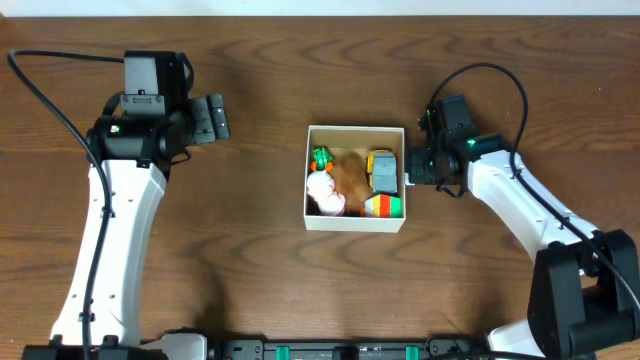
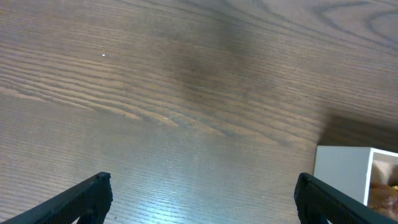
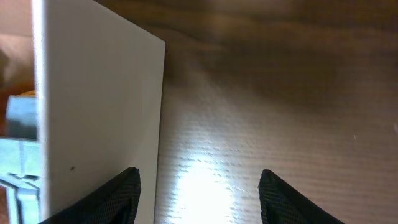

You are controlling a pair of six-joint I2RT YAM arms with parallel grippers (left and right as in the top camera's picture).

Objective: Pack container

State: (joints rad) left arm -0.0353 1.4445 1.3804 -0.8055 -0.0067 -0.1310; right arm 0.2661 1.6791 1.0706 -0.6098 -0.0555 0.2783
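Dark brown worktop (image 1: 250,290) with wavy wood grain, matt, stretching past the container on every side. Resting directly on it, flat and upright: small square shallow container (image 1: 355,223) with thin white walls and toys inside. Pale glare on the wood just beside the container's right wall, soft shadow farther out.

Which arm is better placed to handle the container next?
Right, probably. The right gripper sits open beside the container, while the left gripper hangs open over bare table, farther off on the other side.
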